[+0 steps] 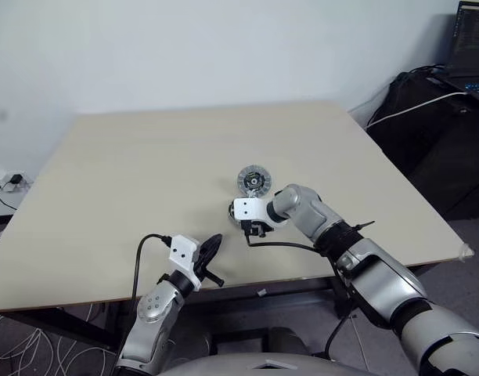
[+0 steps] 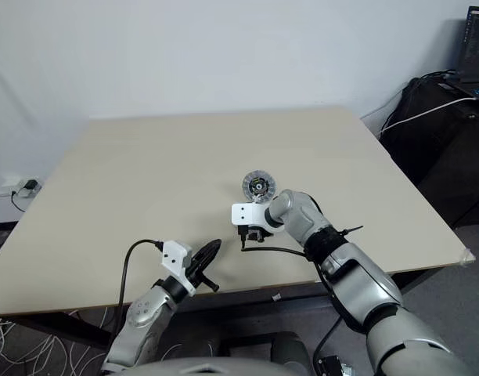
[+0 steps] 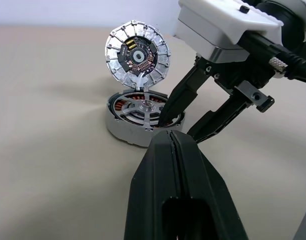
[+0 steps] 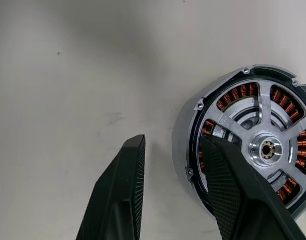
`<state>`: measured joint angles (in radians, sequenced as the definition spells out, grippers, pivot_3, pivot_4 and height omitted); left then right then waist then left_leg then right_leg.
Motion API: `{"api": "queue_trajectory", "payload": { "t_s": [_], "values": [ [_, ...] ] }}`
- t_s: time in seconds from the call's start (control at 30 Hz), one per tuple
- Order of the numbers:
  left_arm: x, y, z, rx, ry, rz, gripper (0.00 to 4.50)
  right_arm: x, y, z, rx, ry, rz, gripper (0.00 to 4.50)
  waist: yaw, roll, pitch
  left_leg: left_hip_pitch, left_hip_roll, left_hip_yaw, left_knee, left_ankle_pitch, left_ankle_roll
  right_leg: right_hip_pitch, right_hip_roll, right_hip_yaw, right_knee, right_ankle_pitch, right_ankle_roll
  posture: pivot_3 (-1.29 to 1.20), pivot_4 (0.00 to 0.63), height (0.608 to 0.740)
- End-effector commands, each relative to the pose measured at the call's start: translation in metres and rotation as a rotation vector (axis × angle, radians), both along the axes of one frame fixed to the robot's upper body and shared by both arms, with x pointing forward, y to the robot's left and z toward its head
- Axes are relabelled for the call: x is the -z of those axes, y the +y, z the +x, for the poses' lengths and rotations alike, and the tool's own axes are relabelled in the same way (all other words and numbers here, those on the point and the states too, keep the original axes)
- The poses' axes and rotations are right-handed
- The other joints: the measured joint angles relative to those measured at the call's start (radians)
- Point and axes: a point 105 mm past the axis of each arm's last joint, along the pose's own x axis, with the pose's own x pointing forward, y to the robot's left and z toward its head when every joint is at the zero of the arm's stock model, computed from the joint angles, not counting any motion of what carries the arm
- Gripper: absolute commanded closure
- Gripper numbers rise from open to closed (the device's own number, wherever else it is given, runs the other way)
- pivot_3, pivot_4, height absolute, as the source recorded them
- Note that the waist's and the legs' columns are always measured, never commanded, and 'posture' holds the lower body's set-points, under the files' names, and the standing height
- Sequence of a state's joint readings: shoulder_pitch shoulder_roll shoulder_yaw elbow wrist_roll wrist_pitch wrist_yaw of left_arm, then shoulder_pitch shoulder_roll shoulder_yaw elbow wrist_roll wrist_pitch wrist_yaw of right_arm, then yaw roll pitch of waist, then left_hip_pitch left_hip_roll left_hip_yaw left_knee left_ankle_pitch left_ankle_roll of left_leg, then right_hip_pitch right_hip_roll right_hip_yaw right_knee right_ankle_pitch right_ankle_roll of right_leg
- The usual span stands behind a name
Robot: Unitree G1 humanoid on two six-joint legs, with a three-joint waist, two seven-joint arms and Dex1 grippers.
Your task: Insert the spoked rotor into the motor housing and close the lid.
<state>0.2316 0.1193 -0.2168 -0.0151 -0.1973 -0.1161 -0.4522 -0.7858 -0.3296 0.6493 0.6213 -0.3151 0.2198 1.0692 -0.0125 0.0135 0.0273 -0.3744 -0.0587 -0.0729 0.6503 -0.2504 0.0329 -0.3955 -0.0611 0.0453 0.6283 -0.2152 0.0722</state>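
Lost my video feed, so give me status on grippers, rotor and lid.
Left gripper shut, empty. Right gripper open, one finger over the spoked rotor, which sits in the motor housing. Lid up, open. Nothing blocking.

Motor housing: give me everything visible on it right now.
The motor housing is a squat, round, silvery metal can sitting flat on the beige table. The spoked rotor is already seated inside, with copper windings showing between its spokes. Its round lid stands open, hinged upright at the far rim, showing a circuit board on its inner face. The right pincer is open and straddles the housing wall: one finger over the rotor, the other outside. Contact can't be confirmed.
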Motion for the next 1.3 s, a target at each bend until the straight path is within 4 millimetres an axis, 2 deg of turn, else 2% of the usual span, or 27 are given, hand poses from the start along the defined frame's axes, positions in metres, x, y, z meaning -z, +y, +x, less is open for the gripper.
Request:
{"api": "queue_trajectory", "payload": {
  "t_s": [0.03,0.5,0.6,0.73,0.77,1.03,1.2,1.3],
  "values": [
    [-0.013,-0.002,0.003,-0.003,-0.052,-0.009,4.5,-0.007,-0.003,0.006,-0.005,-0.014,-0.008,2.63,0.0,0.0,0.0,0.0,0.0,0.0,0.0,0.0,0.0,0.0,0.0,0.0,0.0,0.0,0.0,0.0,0.0,0.74],
    [-0.016,-0.005,0.001,-0.001,-0.049,-0.022,4.5,-0.004,-0.01,0.016,0.042,-0.033,-0.053,2.63,-0.001,0.001,0.0,0.003,0.0,0.0,0.0,0.0,-0.001,0.002,0.0,0.0,0.001,0.0,0.001,0.0,0.0,0.74],
    [-0.016,-0.005,0.001,-0.001,-0.047,-0.021,4.5,-0.003,-0.01,0.018,0.049,-0.038,-0.06,3.19,-0.001,0.001,-0.001,0.003,0.0,0.0,0.0,0.001,-0.001,0.003,0.0,0.0,0.001,0.0,0.001,0.0,0.0,0.74],
    [-0.017,-0.005,0.001,-0.002,-0.045,-0.021,4.5,-0.003,-0.009,0.02,0.055,-0.042,-0.061,4.35,-0.001,0.001,-0.001,0.003,0.0,0.0,0.0,0.001,-0.001,0.003,0.0,0.0,0.001,0.001,0.001,0.0,0.0,0.74],
    [-0.017,-0.005,0.001,-0.003,-0.045,-0.021,4.5,-0.003,-0.009,0.02,0.056,-0.042,-0.06,4.4,-0.003,0.001,-0.001,0.004,0.0,0.0,0.0,0.001,-0.001,0.003,0.0,0.0,0.001,0.001,0.001,0.0,0.0,0.74],
    [-0.017,-0.006,0.001,-0.002,-0.041,-0.027,4.5,-0.005,-0.009,0.021,0.08,-0.047,-0.023,4.4,-0.005,0.002,-0.001,0.004,0.0,0.0,0.0,0.0,-0.004,0.003,0.0,0.0,0.001,0.0,0.004,0.0,0.0,0.74],
    [-0.016,-0.005,0.001,-0.003,-0.036,-0.028,4.5,-0.025,0.0,0.022,0.192,-0.055,0.15,4.4,-0.001,0.002,-0.001,0.003,0.0,-0.001,0.0,0.001,-0.004,0.002,0.0,0.0,0.001,0.0,0.004,0.0,0.0,0.74],
    [-0.015,-0.004,0.002,-0.009,-0.029,-0.033,4.5,-0.036,0.001,0.012,0.243,-0.016,0.225,4.4,0.002,0.002,-0.001,-0.002,-0.001,-0.001,0.0,0.002,-0.001,-0.002,0.0,0.0,0.001,0.003,-0.001,0.0,0.0,0.74]
  ]
}}
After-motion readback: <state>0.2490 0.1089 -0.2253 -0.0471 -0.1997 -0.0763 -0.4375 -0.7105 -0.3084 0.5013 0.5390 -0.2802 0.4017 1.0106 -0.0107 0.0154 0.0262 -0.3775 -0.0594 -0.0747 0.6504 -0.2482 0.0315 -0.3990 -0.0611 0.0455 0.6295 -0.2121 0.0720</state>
